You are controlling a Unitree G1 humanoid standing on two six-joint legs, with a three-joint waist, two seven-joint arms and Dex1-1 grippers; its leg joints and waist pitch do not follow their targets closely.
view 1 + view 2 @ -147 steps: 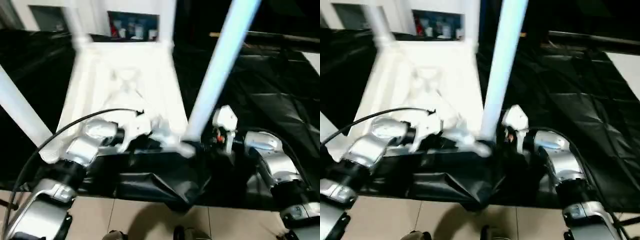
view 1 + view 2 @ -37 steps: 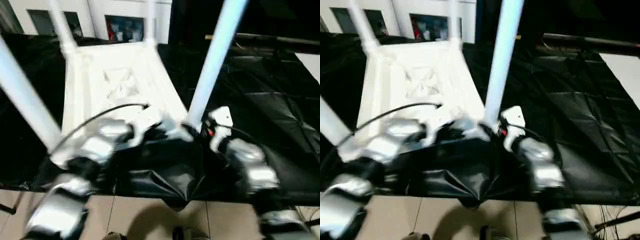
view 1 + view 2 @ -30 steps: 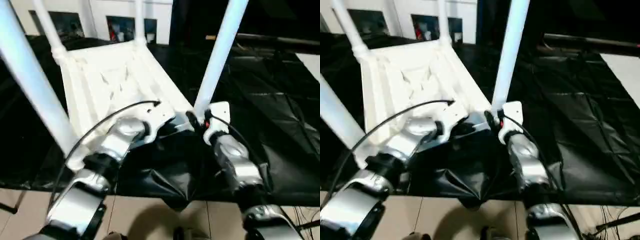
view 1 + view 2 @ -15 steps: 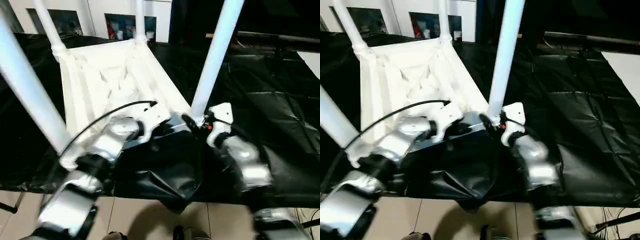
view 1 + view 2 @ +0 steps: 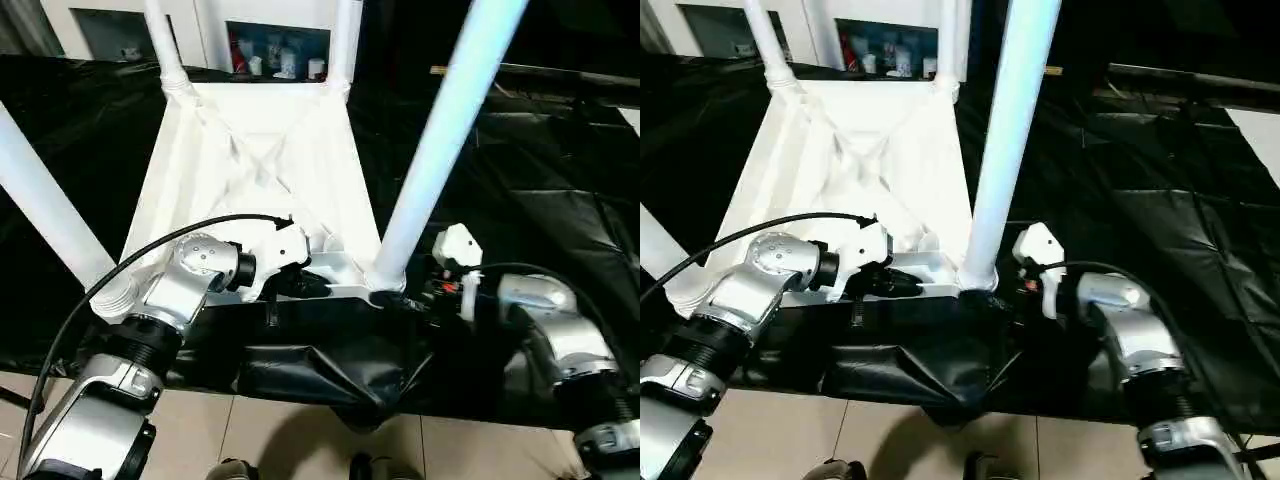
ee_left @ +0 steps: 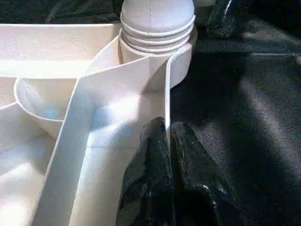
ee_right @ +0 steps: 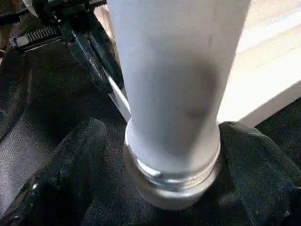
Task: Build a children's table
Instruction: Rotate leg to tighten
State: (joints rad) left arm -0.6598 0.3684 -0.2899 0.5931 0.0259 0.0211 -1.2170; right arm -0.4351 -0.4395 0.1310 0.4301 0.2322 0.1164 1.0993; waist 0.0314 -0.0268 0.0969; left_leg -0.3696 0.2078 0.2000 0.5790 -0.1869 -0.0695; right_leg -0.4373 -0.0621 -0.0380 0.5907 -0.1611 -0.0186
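Lying upside down on a black sheet (image 5: 560,180), the children's table (image 5: 250,170) has all four legs up. The left end effector (image 6: 167,141) pinches its near rim wall; the right end effector (image 7: 171,155) stands open around the near right leg (image 5: 430,160).

Children's table (image 5: 262,170): all-white plastic, upside down on black-covered tabletop, ribbed underside with diagonal cross ribs facing up. Four tubular legs upright in round corner sockets: two at far corners (image 5: 163,45) (image 5: 344,40), two at near corners (image 5: 45,215) (image 5: 432,150). Near-right leg base seated in threaded socket collar (image 7: 171,181), close to tabletop's near edge.
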